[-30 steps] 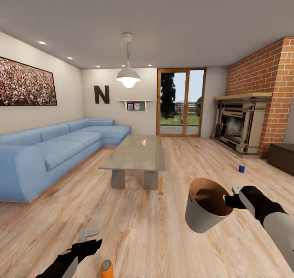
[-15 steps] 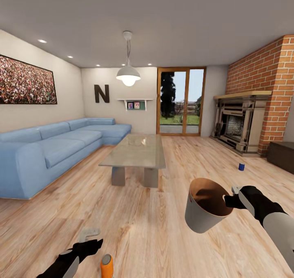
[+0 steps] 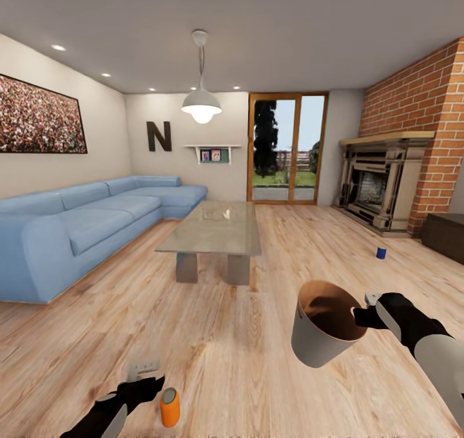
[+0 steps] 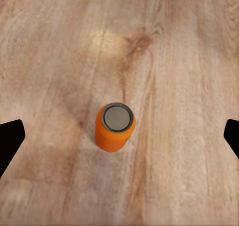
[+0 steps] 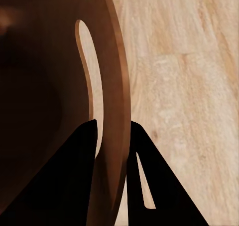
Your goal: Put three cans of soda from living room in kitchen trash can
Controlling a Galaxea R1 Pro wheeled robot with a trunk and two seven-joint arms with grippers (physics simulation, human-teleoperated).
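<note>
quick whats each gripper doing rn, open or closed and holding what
Left gripper: open, empty, above the orange soda can standing on the floor.
Right gripper: shut on the rim of the trash can.

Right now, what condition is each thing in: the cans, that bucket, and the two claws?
Orange can: upright on the floor, untouched, below the open fingers.
Blue can: upright on the floor near the fireplace.
Trash can: held off the floor, tilted, its inside too dark to see.
Left claw: open, above the orange can.
Right claw: shut on the trash can's rim.
</note>
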